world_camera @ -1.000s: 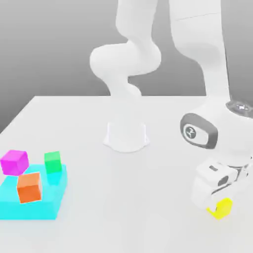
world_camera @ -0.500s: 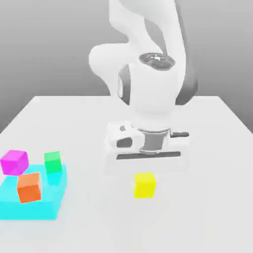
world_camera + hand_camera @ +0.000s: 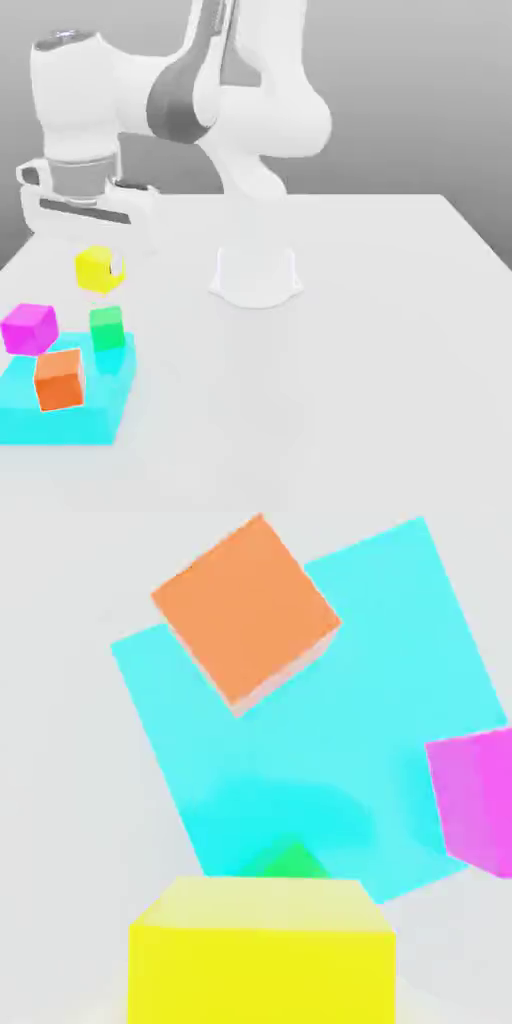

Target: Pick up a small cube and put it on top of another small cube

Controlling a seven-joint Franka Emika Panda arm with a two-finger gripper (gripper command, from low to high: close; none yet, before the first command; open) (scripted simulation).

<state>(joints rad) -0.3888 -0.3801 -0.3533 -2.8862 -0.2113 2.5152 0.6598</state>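
The claw (image 3: 97, 262) is clamped on the yellow cube (image 3: 98, 269), held in the air above the green cube (image 3: 106, 327); the tabletop (image 3: 380, 350) toward the exterior view's right lies bare.

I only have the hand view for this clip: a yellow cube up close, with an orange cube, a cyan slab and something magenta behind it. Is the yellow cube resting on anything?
Observer: No. In the exterior view the yellow cube hangs in the air under the hand, above the white table.
Operator: That green sliver behind it, what is it?
Observer: A green cube, standing on the far edge of the cyan slab, almost under the yellow one.
Operator: Is the magenta cube on the slab too?
Observer: The magenta cube sits at the slab's far corner on the exterior view's left; whether it rests fully on the slab I cannot tell.
Operator: And the orange one?
Observer: The orange cube stands on the slab, nearer the camera than the green.
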